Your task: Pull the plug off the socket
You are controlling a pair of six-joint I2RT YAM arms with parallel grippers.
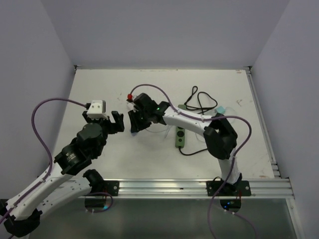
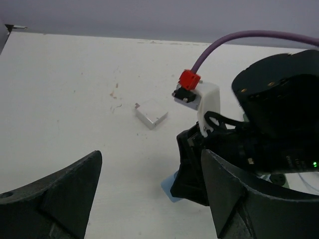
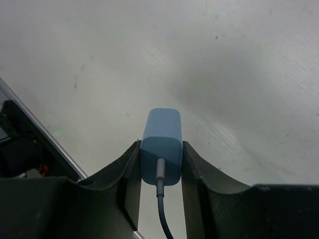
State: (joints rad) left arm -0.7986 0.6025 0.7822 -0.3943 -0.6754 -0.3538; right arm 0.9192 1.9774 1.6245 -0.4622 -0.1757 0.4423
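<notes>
My right gripper [image 3: 159, 167] is shut on the plug [image 3: 160, 142], a light blue block with a grey cable coming out of its back. It holds the plug above bare white table. The socket [image 1: 179, 136], a narrow green strip, lies on the table to the right, under my right arm and apart from the plug. In the top view my right gripper [image 1: 135, 122] faces my left gripper [image 1: 118, 122], a short gap between them. My left gripper [image 2: 149, 191] stands open with nothing between its fingers. A corner of the plug [image 2: 172, 190] peeks out beneath the right gripper [image 2: 193, 172].
The strip's thin black cord [image 1: 197, 101] loops behind it toward the back of the table. A small white block [image 2: 151, 113] lies on the table beyond the grippers. A metal rail [image 1: 199, 186] runs along the near edge. Walls close in the left, back and right sides.
</notes>
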